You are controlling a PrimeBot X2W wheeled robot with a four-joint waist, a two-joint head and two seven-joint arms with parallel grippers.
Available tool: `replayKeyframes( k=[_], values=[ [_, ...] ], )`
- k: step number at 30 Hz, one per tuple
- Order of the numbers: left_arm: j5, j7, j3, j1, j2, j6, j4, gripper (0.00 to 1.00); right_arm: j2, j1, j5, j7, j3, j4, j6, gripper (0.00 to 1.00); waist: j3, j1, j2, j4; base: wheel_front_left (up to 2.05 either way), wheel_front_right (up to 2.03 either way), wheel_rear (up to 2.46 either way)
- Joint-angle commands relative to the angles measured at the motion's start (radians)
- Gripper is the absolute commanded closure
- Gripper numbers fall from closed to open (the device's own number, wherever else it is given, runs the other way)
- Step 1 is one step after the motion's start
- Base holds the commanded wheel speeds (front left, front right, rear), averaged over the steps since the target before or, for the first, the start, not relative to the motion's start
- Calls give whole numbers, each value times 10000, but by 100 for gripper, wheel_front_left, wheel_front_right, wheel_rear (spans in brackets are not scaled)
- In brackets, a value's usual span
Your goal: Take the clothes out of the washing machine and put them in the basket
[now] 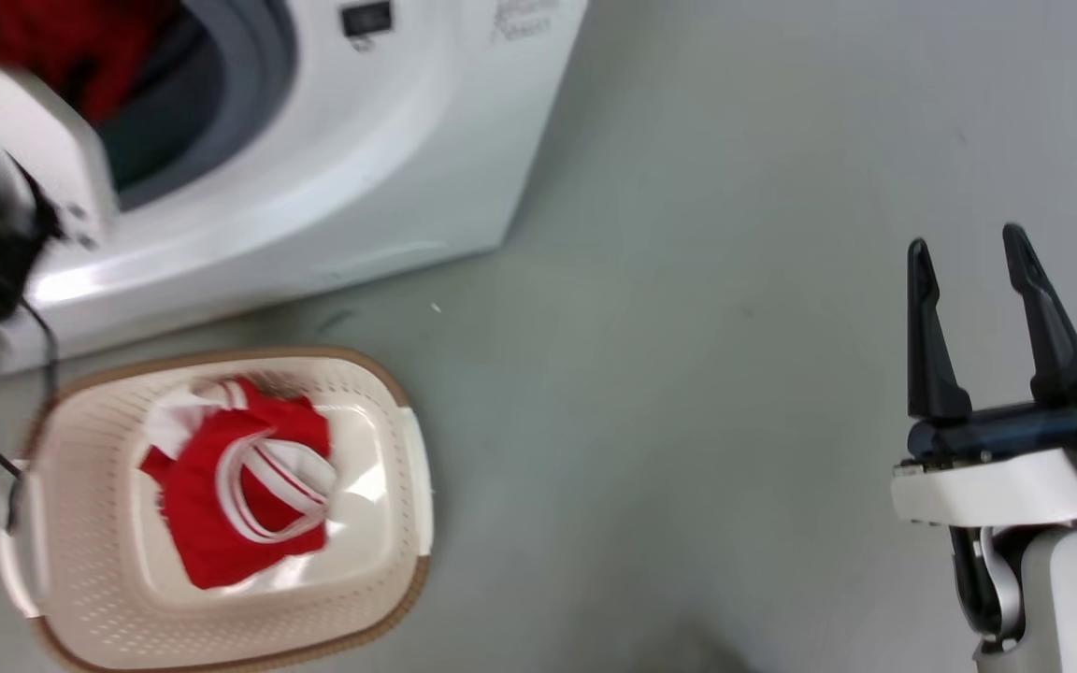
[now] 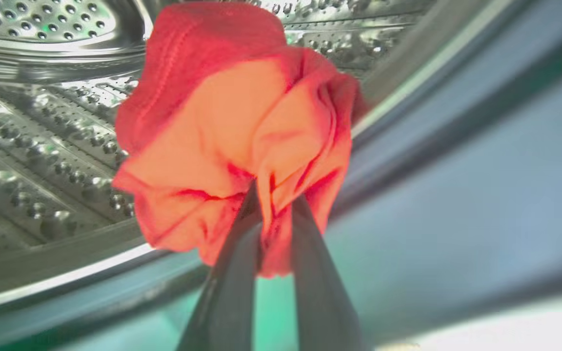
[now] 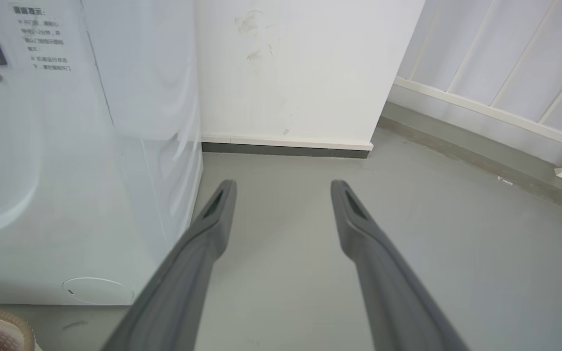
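Left wrist view: our left claw (image 2: pixel 273 209) is clamped on a bunched red garment (image 2: pixel 232 126) before the steel drum (image 2: pixel 42 146) — probably at the porthole's mouth. Our right claw (image 1: pixel 966 245) hangs spread wide over the floor (image 1: pixel 688 374) — a striped red garment (image 1: pixel 221 505) lies in the basket (image 1: pixel 90 561).

Inventory as I count it. Basket (image 1: pixel 80 523): 1. Washing machine (image 1: pixel 389 168): 1. Red garments: 2, namely first garment (image 1: pixel 239 486) at mid-basket and second garment (image 2: pixel 232 136) at the drum. Grippers: 2, left gripper (image 2: pixel 273 204) and right gripper (image 1: pixel 966 238), 2 fingers each.
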Motion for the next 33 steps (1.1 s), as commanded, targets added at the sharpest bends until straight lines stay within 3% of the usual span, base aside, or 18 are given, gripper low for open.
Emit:
replayKeyframes(
  k=[1,7,13,21,33],
  values=[
    [-42,-209,-59,328,-114,16,-90,100,7,196,-58,-20,-69,63,-14,0,-897,0,0,668,0,0,0],
    [-228,-1097,-233,1835,-618,83,-770,100,7,597,-486,-20,-172,188,-14,0,-1954,0,0,1305,0,0,0],
    [-275,-2207,-158,3114,-682,526,-1983,100,8,1035,-667,-20,-256,338,-13,0,-2872,0,0,1803,0,0,0],
    [-22,-3476,183,4386,-351,1623,-4471,100,7,1395,-854,-20,-427,382,-14,0,-3542,0,0,2330,0,0,0],
    [10,-3773,725,6508,120,3376,-8348,100,8,1702,-958,-20,-542,488,-14,0,-4245,0,0,2864,0,0,0]
  ],
)
